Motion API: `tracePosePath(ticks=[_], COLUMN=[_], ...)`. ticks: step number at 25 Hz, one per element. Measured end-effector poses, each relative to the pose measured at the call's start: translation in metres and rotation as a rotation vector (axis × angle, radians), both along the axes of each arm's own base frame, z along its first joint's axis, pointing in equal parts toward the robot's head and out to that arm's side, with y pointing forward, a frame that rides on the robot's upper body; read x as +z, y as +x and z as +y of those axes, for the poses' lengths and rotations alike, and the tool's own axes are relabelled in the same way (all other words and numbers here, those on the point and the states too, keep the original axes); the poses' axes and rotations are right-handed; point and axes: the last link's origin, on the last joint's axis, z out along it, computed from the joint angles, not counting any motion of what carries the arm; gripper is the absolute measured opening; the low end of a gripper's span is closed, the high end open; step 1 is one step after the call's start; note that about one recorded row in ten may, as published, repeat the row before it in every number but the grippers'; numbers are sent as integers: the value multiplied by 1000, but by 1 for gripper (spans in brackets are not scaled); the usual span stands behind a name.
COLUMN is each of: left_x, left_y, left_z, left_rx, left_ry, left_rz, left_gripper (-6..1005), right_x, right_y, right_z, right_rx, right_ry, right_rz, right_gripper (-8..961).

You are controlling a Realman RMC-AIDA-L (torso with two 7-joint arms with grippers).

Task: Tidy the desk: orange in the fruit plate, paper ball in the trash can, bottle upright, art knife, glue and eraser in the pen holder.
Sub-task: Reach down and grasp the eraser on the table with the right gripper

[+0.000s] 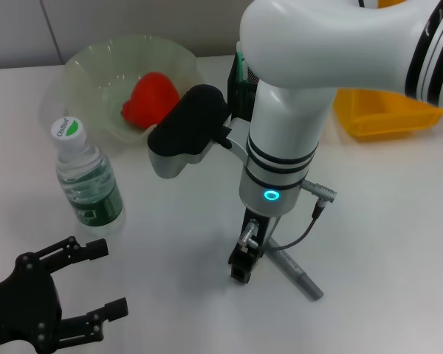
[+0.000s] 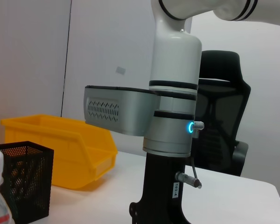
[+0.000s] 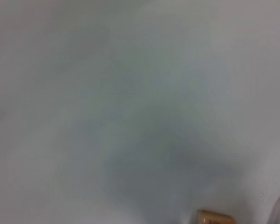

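Note:
My right gripper (image 1: 242, 267) points straight down at the table's middle, its tip at the far end of a grey art knife (image 1: 298, 276) lying flat. The clear water bottle (image 1: 88, 184) with a green label stands upright at the left. Behind it, the pale green fruit plate (image 1: 85, 70) holds a red rounded fruit (image 1: 150, 97); no orange-coloured fruit shows. The black mesh pen holder (image 1: 238, 80) stands behind the right arm and shows too in the left wrist view (image 2: 25, 179). My left gripper (image 1: 112, 276) hovers open and empty at the front left. Paper ball and glue are out of view.
A yellow bin (image 1: 384, 110) sits at the back right, beside the pen holder (image 2: 60, 149). The right arm's wrist and camera housing (image 1: 186, 133) hang over the table's middle. A black office chair (image 2: 219, 116) stands beyond the table.

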Motion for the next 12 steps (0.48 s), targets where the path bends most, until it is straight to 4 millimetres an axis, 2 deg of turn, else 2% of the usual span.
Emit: tracePosePath(ticks=[5, 10, 12], left_x=[0, 0, 0], left_y=[0, 1, 1], left_z=[1, 1, 1], left_rx=[-2, -3, -4], left_ry=[-1, -1, -1], left_rz=[0, 0, 0], left_gripper=[844, 844, 844], right_x=[0, -1, -1], right_y=[-1, -1, -1], right_z=[1, 2, 2], right_rx=[3, 7, 5], right_ry=[6, 8, 6], right_rz=[8, 14, 16], right_gripper=[427, 323, 322])
